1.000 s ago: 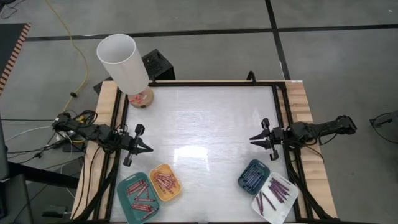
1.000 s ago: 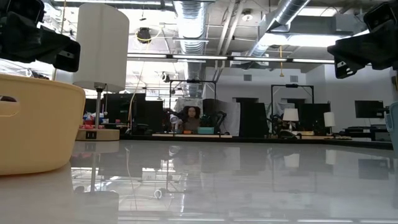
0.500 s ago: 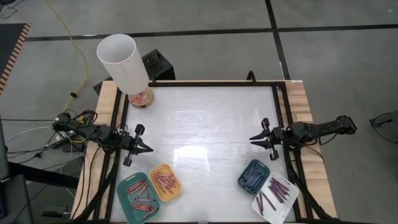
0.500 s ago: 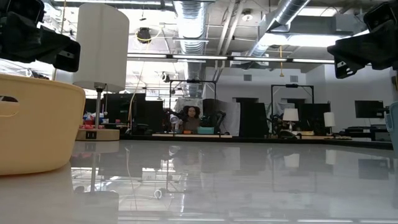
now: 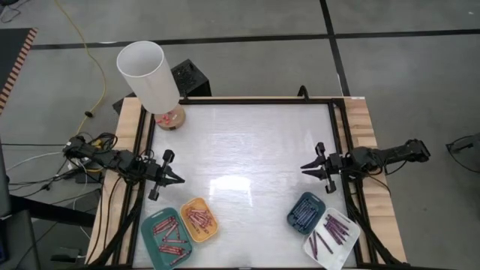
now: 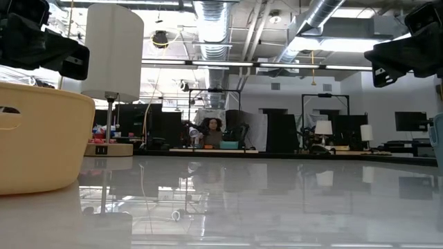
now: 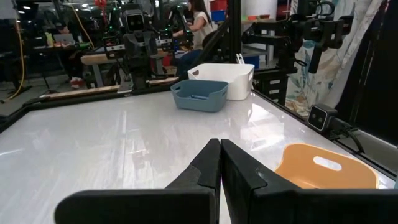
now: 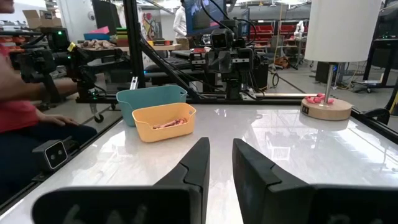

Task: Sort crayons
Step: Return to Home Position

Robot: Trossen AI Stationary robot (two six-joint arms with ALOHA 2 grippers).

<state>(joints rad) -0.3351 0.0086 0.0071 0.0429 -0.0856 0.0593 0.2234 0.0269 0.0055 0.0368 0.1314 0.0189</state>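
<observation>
Crayons (image 5: 199, 218) lie in trays (image 5: 147, 226), apart from left pincer (image 5: 180, 180), right pincer (image 5: 303, 166).

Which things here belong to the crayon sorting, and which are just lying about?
Job: crayons, teal tray, yellow tray, dark-blue tray, white tray; left gripper and right gripper, parked at the table's sides.
Lying about: white-shaded lamp, black box behind it.

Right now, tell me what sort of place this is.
Most likely a robotics lab or workshop. Bare ducts run under an open ceiling. Screens and desk lamps fill the room behind. The framed table stands on a plain concrete floor.
</observation>
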